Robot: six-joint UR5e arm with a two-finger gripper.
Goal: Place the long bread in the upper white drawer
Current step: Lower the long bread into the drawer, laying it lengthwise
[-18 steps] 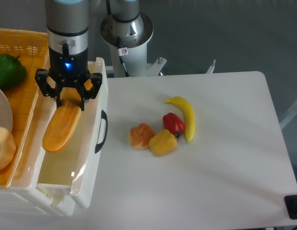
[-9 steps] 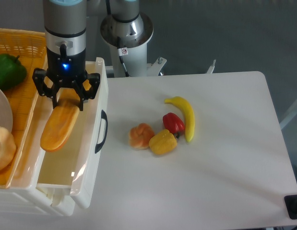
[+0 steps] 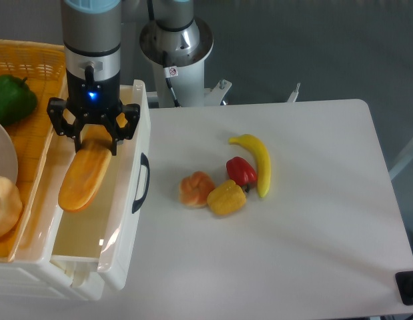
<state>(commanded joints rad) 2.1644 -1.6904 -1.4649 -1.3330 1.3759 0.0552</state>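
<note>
The long bread (image 3: pixel 83 177) is an orange-brown loaf hanging tilted over the inside of the upper white drawer (image 3: pixel 123 220), which is pulled out at the left of the table with its dark handle facing right. My gripper (image 3: pixel 94 141) is shut on the loaf's upper end, its black fingers on either side of it. The loaf's lower end points toward the drawer's near end; whether it touches the drawer floor cannot be told.
A woven orange basket (image 3: pixel 33 60) left of the drawer holds a green pepper (image 3: pixel 11 99) and a round bun (image 3: pixel 5 205). On the table lie a small orange bun (image 3: pixel 196 189), a yellow pepper (image 3: pixel 226 198), a red pepper (image 3: pixel 241 171) and a banana (image 3: pixel 258 162).
The gripper and loaf shifted a little to the left within the drawer and then barely back right; the grip has stayed the same.
</note>
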